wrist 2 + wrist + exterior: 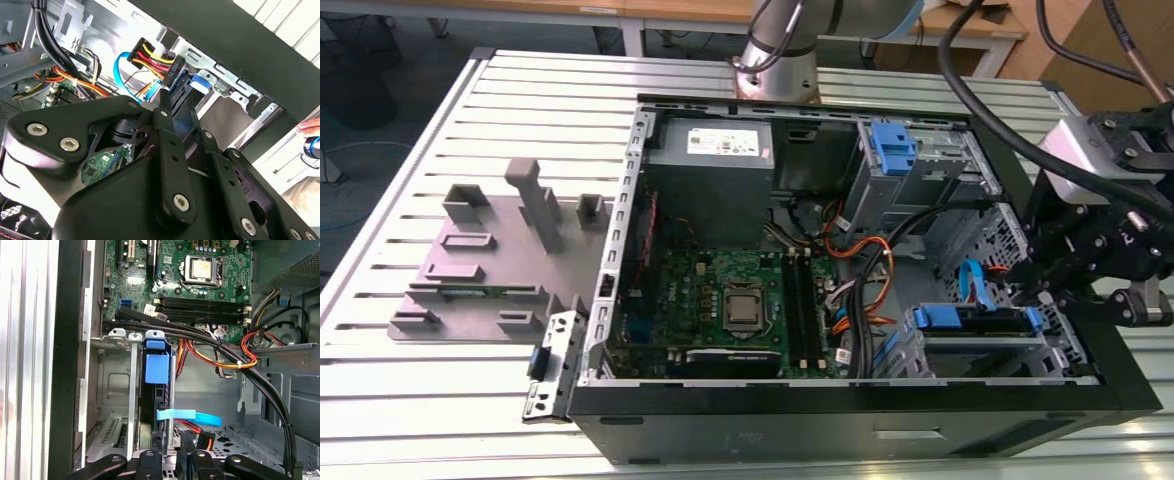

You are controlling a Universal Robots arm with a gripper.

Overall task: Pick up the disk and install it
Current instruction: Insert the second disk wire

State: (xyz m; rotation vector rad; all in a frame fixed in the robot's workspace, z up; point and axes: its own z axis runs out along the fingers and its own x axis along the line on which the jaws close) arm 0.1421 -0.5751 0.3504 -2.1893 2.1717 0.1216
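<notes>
The disk (981, 320) stands edge-on in the drive cage (117, 385), at the computer case's (854, 420) near corner on the exterior view's right. Its blue rails sit between the cage walls. The claw (177, 105) hangs just above the disk's cabled end, and it is partly open. The blue ribbon cable (200, 417) and the orange wires (220, 357) lie right beside it. A slight sideways push could snag them, or could cock the disk so that it jams on its rails.
</notes>
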